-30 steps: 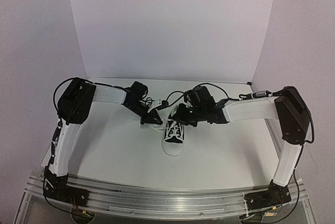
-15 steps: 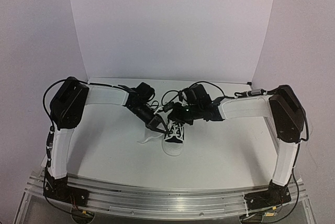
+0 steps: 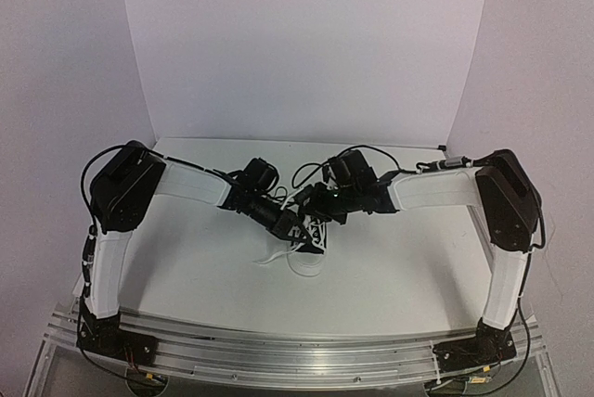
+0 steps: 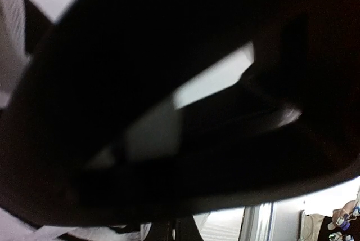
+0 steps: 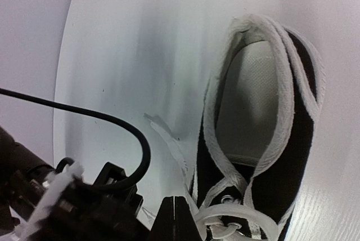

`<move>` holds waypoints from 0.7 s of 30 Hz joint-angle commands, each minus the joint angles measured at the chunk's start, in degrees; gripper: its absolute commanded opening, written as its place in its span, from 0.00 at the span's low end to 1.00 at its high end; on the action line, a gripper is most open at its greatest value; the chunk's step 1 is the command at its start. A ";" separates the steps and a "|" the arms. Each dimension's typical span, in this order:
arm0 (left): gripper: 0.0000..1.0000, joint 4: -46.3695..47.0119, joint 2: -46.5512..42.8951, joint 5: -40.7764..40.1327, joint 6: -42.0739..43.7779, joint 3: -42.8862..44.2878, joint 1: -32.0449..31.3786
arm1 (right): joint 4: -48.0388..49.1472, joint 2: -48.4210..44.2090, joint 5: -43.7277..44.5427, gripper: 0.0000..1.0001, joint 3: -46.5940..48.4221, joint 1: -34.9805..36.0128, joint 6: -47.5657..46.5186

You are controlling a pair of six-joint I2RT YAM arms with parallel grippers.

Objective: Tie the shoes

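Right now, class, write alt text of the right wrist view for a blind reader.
A small black canvas sneaker with white trim is seen from above its open collar, white laces at the bottom edge. One loose lace end lies on the white table beside it.

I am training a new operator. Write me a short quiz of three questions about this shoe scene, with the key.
1. True or false: the table bears two shoes.
2. Choose: the left gripper and the right gripper meet (A) over the sneaker, (B) far to its left, (C) far to its right.
3. Fill in: the sneaker's laces are ___ in colour.
Key: 1 false; 2 A; 3 white.
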 commanded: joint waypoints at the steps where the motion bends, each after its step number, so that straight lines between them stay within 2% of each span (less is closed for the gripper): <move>1: 0.00 17.37 -2.01 4.57 -8.28 -1.77 -4.22 | 3.64 0.18 -0.11 0.00 3.24 -0.21 2.25; 4: 0.01 25.38 -1.67 4.41 -12.55 -4.46 -4.20 | 3.66 -0.11 0.23 0.00 2.59 -0.30 3.36; 6: 0.06 31.28 -1.38 3.38 -15.36 -6.77 -4.42 | 3.79 -0.17 0.20 0.00 2.42 -0.30 3.68; 10: 0.16 32.53 -0.90 -0.70 -15.82 -8.97 -4.43 | 3.94 -0.17 -0.14 0.00 2.74 -0.30 3.31; 13: 0.30 27.80 -1.32 -2.72 -13.89 -7.25 -4.39 | 3.90 -0.20 -0.13 0.00 2.79 -0.30 2.59; 18: 0.48 0.53 -2.78 -9.69 -0.54 1.34 -4.43 | 3.90 -0.20 -0.39 0.00 2.14 -0.30 2.17; 21: 0.62 -7.00 -5.80 -10.43 5.01 0.96 -4.41 | 3.90 -0.25 -0.19 0.00 1.88 -0.30 2.00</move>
